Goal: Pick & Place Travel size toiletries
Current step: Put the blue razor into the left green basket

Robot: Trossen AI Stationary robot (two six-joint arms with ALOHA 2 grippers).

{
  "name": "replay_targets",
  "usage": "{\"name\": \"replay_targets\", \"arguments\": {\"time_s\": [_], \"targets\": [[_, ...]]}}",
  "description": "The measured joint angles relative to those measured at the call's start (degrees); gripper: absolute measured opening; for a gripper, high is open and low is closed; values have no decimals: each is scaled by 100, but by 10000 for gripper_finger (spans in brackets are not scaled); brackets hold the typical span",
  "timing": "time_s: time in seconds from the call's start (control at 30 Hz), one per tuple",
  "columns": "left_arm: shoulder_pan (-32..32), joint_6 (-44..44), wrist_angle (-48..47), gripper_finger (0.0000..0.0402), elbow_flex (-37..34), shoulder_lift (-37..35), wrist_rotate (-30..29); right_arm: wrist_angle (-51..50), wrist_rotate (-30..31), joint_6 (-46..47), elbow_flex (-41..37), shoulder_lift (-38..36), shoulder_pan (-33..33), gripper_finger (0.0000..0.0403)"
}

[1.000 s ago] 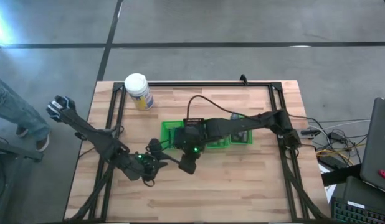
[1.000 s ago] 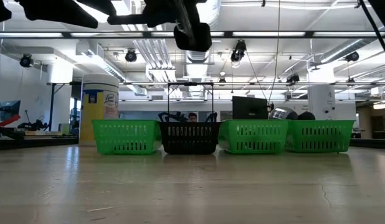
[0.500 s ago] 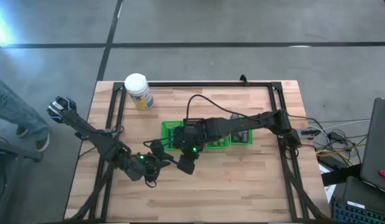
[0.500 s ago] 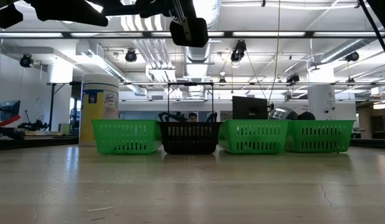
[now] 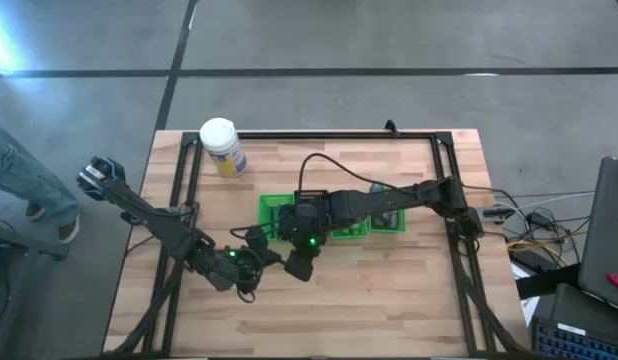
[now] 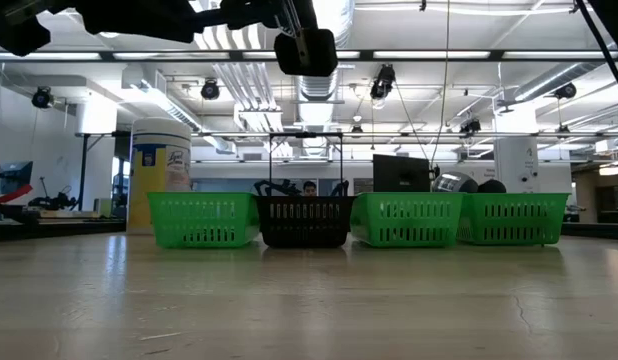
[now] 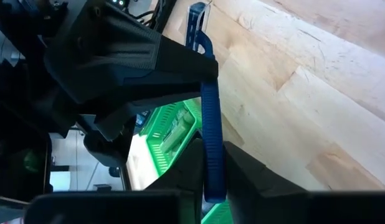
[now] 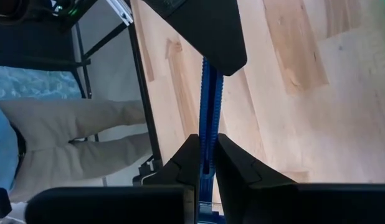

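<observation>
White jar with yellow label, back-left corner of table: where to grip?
Take the white cylindrical jar with the yellow label around its body, coming in level from the middle of the table: it stands upright, round-sided, with frame rails close behind. Its width may strain the jaws. Left gripper and right gripper are mid-table, shut on a thin blue stick.

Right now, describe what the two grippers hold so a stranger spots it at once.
Over the wooden table, beside the green tray, the left gripper and the right gripper meet tip to tip. Both pinch one thin blue stick, held in the air.
</observation>
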Motion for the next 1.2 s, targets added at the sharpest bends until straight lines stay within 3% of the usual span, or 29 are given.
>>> {"name": "replay_targets", "arguments": {"time_s": [0.2, 0.43, 0.5, 0.63, 0.77, 0.93, 1.07, 1.2], "targets": [[0, -8, -64, 46, 0, 11, -3, -76, 112, 61, -2, 0, 4, 51], [-13, -935, -916, 39, -9, 2, 23, -348, 432, 23, 15, -232, 10, 178], [-49, -1375, -1177, 40, -9, -13, -144, -591, 803, -142, 12, -360, 48, 216], [-114, -2492, -1505, 40, -9, -132, -541, -1192, 2399, -173, 11, -838, 201, 280], [-80, -4713, -1868, 40, -9, -249, -829, -2000, 3992, 612, -76, -1451, 321, 322], [7, -9350, -1912, 39, -109, -259, -985, -2920, 5868, 2418, -397, -2150, 660, 346], [5, -12283, -1644, 40, -456, -185, -1010, -2958, 6296, 3269, -942, -2584, 909, 347], [78, -14066, -1211, 41, -944, -179, -1050, -2958, 6312, 3561, -1472, -2760, 1019, 334]]}}
